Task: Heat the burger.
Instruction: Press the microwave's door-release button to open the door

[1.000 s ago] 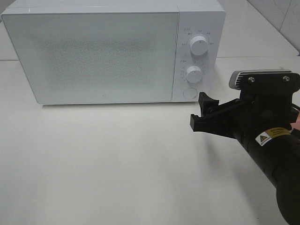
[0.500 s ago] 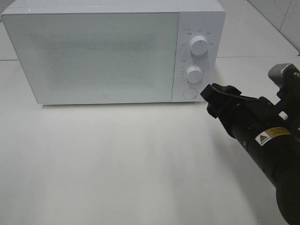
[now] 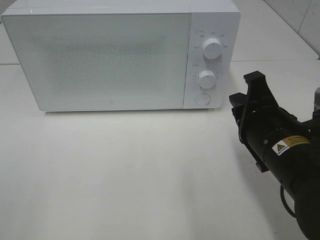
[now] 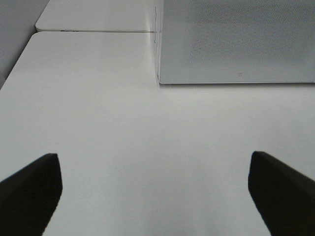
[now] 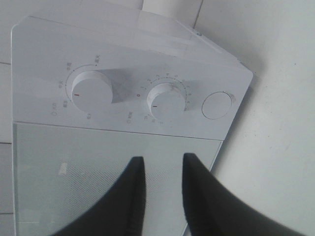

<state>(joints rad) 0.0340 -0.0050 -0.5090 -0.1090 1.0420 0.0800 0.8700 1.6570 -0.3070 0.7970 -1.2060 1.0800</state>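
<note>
Fingers (image 5: 129, 196) of the right gripper (image 5: 162, 160) are seen nearly together with nothing held. They are aimed at the controls of the microwave (image 3: 100, 55), which is set by the far edge of the table (image 3: 125, 175) (likely narrowed to pinch 1 dial (image 3: 206, 78)). The left gripper (image 4: 152, 162) is spread wide and empty. No burger is seen; the door is closed.

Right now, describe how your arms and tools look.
The right arm is a matte black cylinder with a white sticker showing a yellow warning triangle, and a thin black cable beside its wrist. The right tool has two black tapering fingers; the left tool shows two broad black fingers.
</note>
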